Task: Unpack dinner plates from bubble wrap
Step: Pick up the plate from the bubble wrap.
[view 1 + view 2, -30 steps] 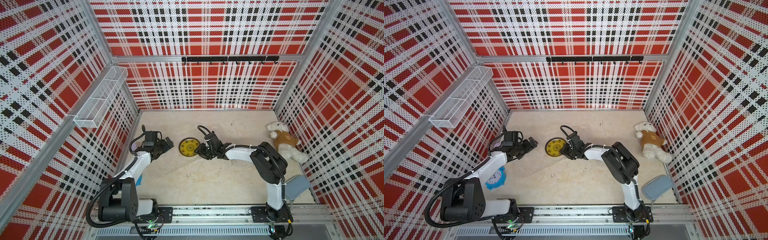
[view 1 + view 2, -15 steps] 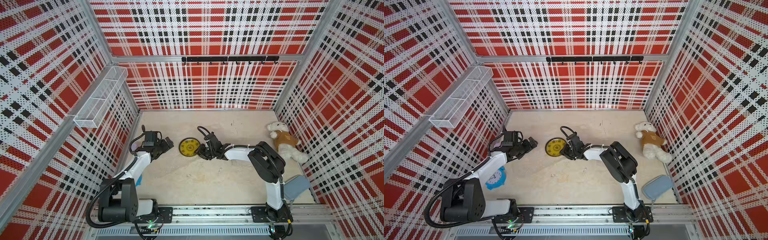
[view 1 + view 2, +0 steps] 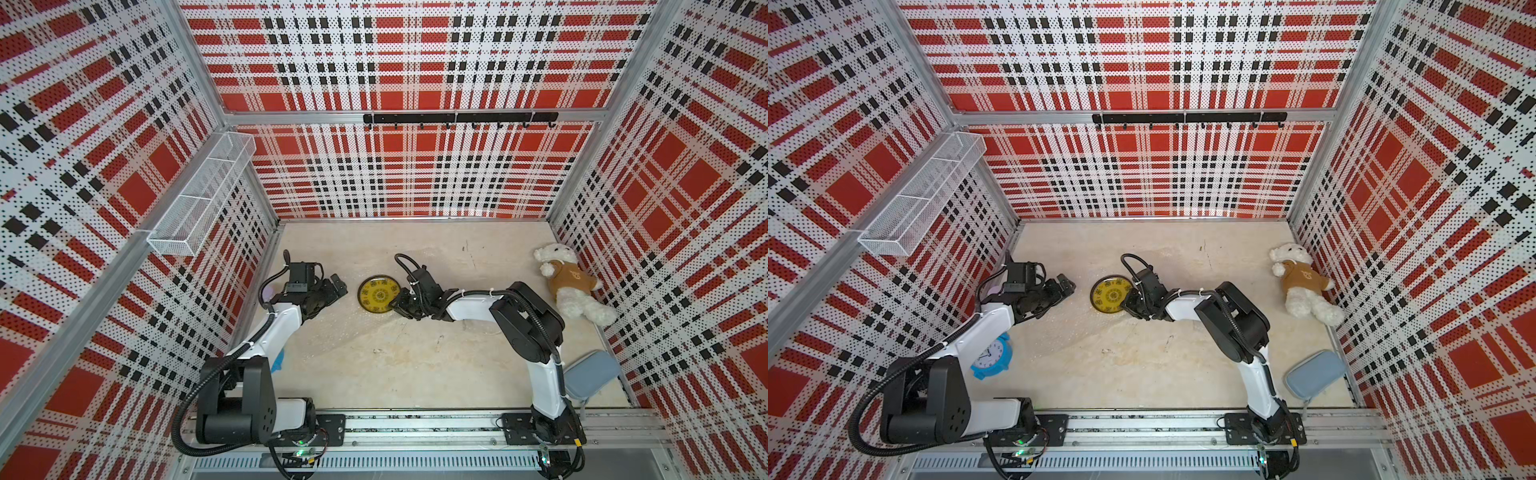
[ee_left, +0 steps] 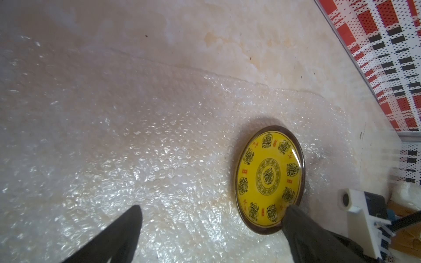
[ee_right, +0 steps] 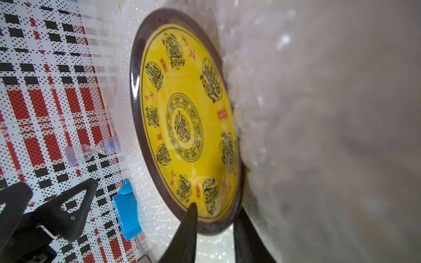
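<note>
Plate (image 4: 270, 180): yellow face, black medallions, small red marks, dark brown rim, lying on the bubble wrap (image 4: 136, 141). The wrap lies flat on the beige table (image 4: 227, 29) and runs well out from the plate. Left gripper (image 4: 213, 208) jaws spread wide, only wrap between them. One fingertip (image 4: 296, 218) overlaps the plate's rim in frame, contact unclear. White block (image 4: 355, 206) near the plate, plaid wall (image 4: 391, 57) beyond.

Both top views sit high above the near rail, tilted down and forward between the plaid walls (image 3: 395, 187). They are far out, and the plate (image 3: 378, 295) is tiny at mid-floor. The left wrist camera looks down on the bubble wrap (image 4: 136, 159), with the plate in the lower right of the frame. The right wrist camera is right up close, the plate filling mid-frame. All four views share that plate.
</note>
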Robot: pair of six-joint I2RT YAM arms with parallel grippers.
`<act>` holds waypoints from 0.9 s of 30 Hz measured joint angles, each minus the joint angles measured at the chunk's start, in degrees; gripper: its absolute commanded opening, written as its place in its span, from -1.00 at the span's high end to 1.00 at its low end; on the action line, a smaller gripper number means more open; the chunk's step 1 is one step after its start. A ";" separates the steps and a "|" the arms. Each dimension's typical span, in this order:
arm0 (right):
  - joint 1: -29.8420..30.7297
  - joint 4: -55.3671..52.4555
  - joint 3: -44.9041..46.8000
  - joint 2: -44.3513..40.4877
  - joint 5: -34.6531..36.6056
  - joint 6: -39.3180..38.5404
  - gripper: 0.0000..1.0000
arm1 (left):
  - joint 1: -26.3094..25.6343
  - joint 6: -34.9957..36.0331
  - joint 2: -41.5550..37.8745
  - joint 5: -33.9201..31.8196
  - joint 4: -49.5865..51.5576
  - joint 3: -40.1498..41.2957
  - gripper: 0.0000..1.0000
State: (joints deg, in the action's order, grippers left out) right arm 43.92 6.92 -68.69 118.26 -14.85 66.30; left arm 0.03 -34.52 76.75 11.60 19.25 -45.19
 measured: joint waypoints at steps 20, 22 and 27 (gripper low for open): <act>0.00 3.82 -0.09 1.95 1.66 1.86 0.66 | 0.00 0.02 0.00 0.00 0.00 0.07 -0.99; 0.00 4.24 -0.09 2.32 1.88 1.99 0.84 | 0.00 0.02 0.00 0.00 0.00 0.07 -0.99; 0.00 6.21 -0.09 2.58 2.51 2.19 1.00 | 0.00 0.02 0.00 0.00 0.00 0.07 -0.99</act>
State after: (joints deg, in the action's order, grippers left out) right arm 43.92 13.13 -68.77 120.84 -12.34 68.49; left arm 0.03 -34.50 76.75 11.60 19.25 -45.12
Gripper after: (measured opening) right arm 0.055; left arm 0.993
